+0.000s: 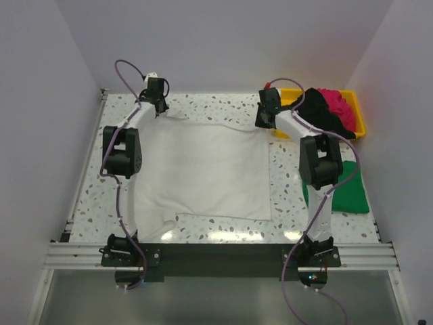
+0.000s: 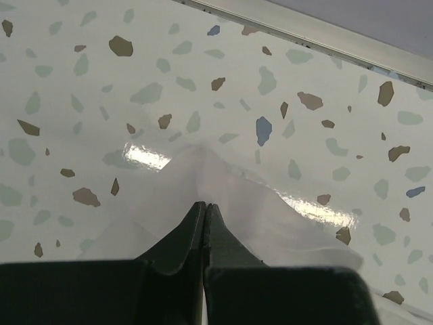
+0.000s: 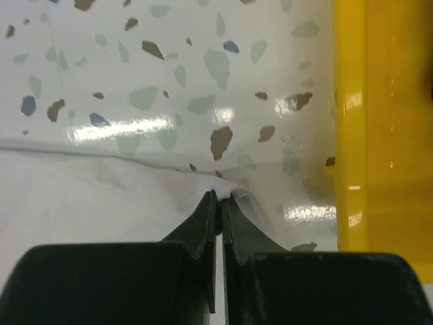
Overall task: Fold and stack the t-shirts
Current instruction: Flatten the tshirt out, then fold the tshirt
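The white t-shirt (image 1: pixel 203 169) lies spread across the middle of the table. My left gripper (image 1: pixel 160 107) is shut on its far left corner, and the wrist view shows the cloth (image 2: pixel 230 196) pinched at my closed left gripper (image 2: pixel 205 206). My right gripper (image 1: pixel 262 122) is shut on the far right corner, the cloth (image 3: pixel 101 196) bunched at my closed right gripper (image 3: pixel 221 198). The green t-shirt (image 1: pixel 350 189) lies folded at the right edge. The black t-shirt (image 1: pixel 318 112) and the magenta-pink t-shirt (image 1: pixel 338 103) lie heaped in the tray.
The yellow plastic tray (image 1: pixel 358 128) stands at the far right, close to my right gripper, and its wall (image 3: pixel 379 122) fills the right of the right wrist view. A metal rail (image 2: pixel 325 40) runs along the table's near edge.
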Robot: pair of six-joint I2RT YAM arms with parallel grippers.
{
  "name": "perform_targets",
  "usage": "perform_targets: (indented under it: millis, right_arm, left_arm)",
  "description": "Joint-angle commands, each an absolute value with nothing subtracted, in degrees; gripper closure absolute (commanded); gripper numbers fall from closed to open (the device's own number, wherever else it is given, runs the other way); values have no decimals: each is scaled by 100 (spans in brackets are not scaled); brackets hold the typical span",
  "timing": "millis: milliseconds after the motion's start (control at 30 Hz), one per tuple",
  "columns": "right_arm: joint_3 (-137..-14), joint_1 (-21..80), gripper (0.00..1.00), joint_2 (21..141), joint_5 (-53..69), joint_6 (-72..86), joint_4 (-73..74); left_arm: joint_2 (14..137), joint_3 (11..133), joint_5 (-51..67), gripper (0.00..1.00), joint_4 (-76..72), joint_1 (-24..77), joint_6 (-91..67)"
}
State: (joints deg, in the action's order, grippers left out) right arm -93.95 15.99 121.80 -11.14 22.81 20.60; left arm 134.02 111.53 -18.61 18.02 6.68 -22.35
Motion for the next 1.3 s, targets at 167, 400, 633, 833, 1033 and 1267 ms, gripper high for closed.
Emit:
perform_targets:
  millis: [167,400,633,833,1033,1267]
  right_arm:
    - [-10047,1564,100,12244,-1319,1811,2039]
    - [-9273,1565,100,11559,-1134,1890,1898]
    - [-8517,1573,100,10891,-914,1995,1942]
    - [-8025,1565,100,10530,-870,2048,1969]
    - [-7928,1556,100,10292,-932,2013,2162]
    - [-7901,1564,100,10195,-941,1960,2329]
  left_arm:
    - [12666,10698,-1828,100,1125,633,-2320]
    - [11208,8800,-1889,100,923,633,-2934]
    - [9495,6560,-1687,100,413,642,-3462]
    - [8860,5784,-1670,100,896,650,-3849]
    - [8315,5502,-1811,100,1607,642,-4157]
    - [7919,5502,-1907,100,2364,642,-4307]
